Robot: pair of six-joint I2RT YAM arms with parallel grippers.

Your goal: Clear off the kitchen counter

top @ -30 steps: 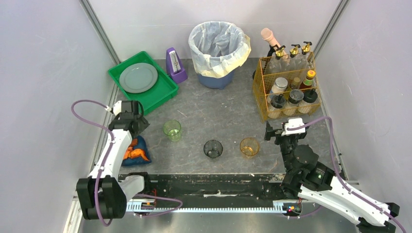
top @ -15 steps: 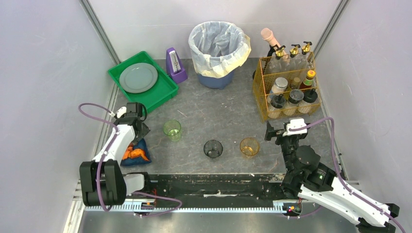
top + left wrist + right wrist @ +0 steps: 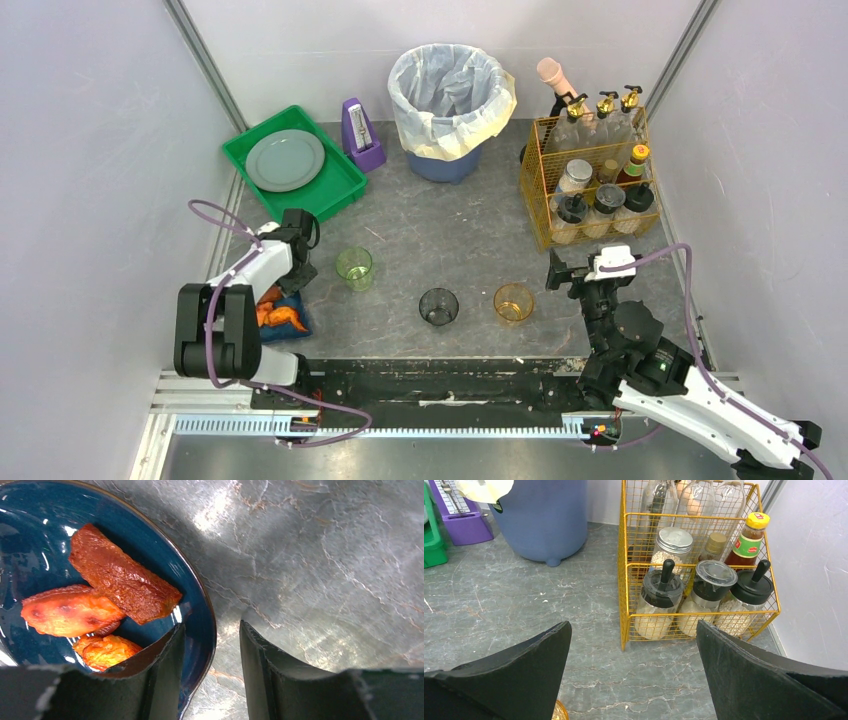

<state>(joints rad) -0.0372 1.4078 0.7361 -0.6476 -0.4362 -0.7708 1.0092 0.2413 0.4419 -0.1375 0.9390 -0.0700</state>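
Kitchen counter (image 3: 430, 240) is spreading under and around both my pincers, its grey veined stone showing just outside my left pincer (image 3: 211, 630). My left arm is reaching from its base forward and to the right, the wrist bending down over the near left part of the stone. That pincer is standing partly apart and straddling the rim of a blue plate (image 3: 40, 530). One finger is hanging inside the plate and the other outside over bare stone, with a gap showing on each side of the rim, so nothing is gripped. Fried orange-brown pieces (image 3: 125, 587) are lying in the plate just beyond the inner finger.

A green cup (image 3: 354, 266) is standing near this pincer, to its right, with a dark cup (image 3: 438, 306) and an amber cup (image 3: 513, 301) farther right. My right arm is staying raised, and my right pincer (image 3: 632, 627) is spreading wide around nothing. It is facing a yellow wire basket (image 3: 624, 580) of jars and bottles straight ahead, with a blue bin (image 3: 544, 520) ahead to its left.
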